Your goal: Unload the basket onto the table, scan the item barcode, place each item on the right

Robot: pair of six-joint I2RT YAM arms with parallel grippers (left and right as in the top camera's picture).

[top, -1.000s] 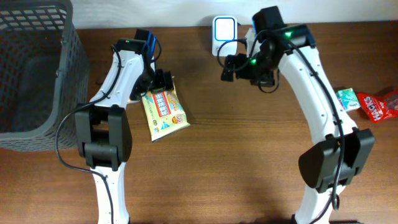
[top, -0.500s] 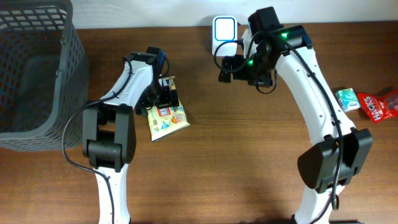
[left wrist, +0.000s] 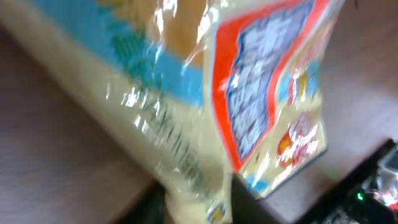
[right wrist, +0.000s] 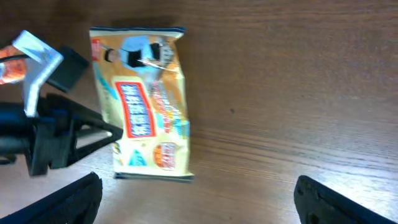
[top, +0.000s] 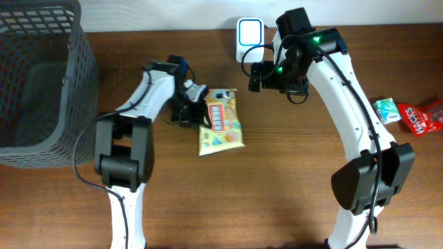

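Item: snack packet (top: 221, 123) near centre of table (top: 291, 180), 7 o'clock of white scanner (top: 248, 32) | Left gripper (top: 192, 109): nearly closed, pinching packet's 9 o'clock edge | Right gripper (right wrist: 198, 199): wide open, empty | Handling: probably light, crinkly, slippery film, likely to sag; hold by sealed edge.

We log two matching arms. The left arm (top: 142, 93) and right arm (top: 349, 97) have white tapered links, bulky black joint housings and black cables looping alongside. Green lights (top: 319, 37) glow on the right arm's upper joints. Blue fitting (top: 182, 66) near the left wrist. Right fingers (right wrist: 68, 202) are matte black.
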